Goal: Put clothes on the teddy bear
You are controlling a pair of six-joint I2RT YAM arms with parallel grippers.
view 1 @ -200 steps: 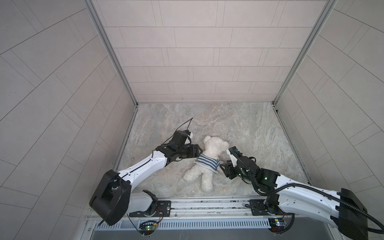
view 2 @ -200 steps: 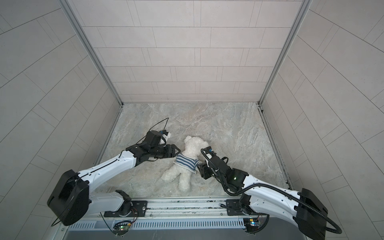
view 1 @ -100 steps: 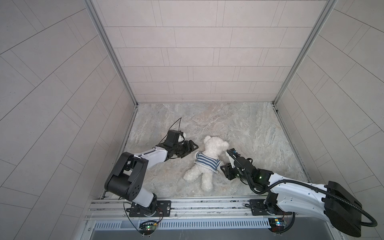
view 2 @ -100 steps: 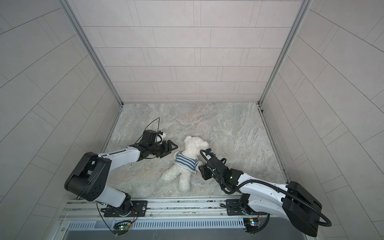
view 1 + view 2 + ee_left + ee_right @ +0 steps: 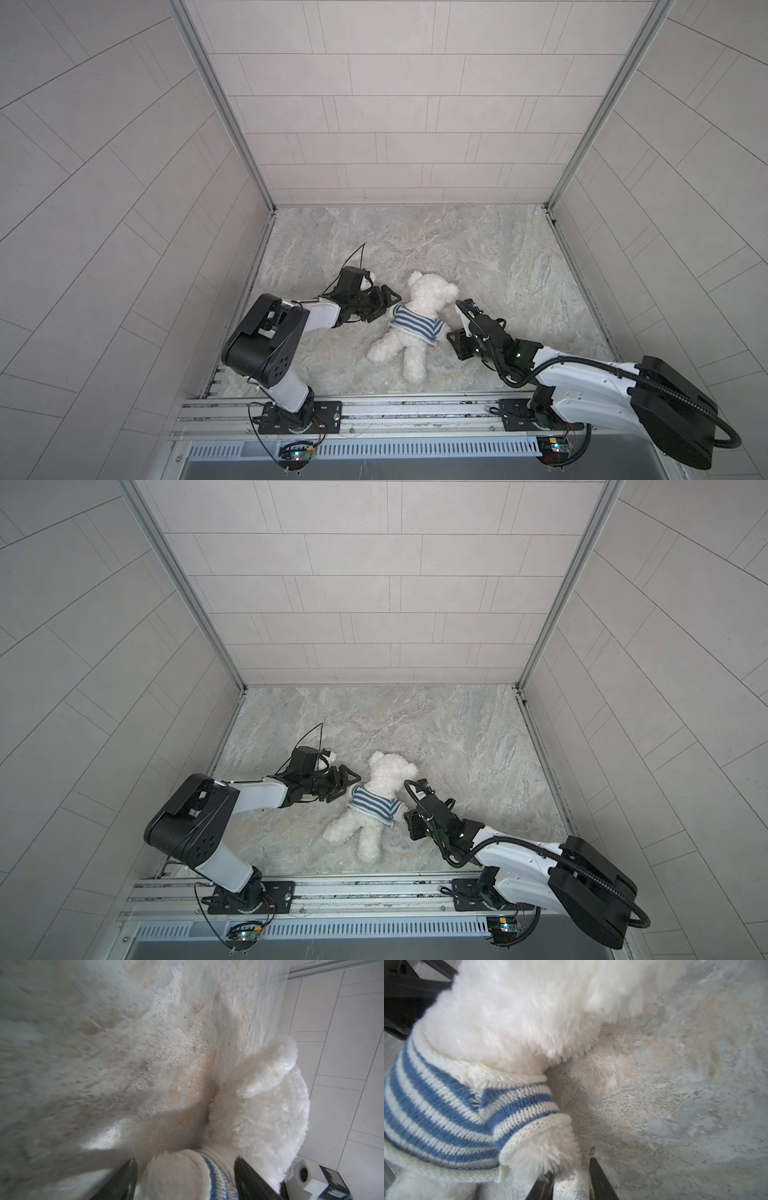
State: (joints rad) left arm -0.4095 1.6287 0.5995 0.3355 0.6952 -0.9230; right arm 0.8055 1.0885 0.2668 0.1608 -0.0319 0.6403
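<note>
Teddy bear [image 5: 432,293], left jaws wide astride one arm, right jaws slightly apart, empty.

I take the teddy bear [image 5: 432,296] as landmark. It lies on the table [image 5: 507,266], head toward the back wall [image 5: 395,124], legs toward the rail [image 5: 395,409] in front. The shirt [image 5: 413,328] sits on its trunk. Left of it is the left gripper [image 5: 390,305], one arm between the jaws; right of it, just beside, the right gripper [image 5: 454,322].

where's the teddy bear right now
In both top views the teddy bear lies on the stone floor, around the middle toward the near edge, between the left gripper and the right gripper.
</note>
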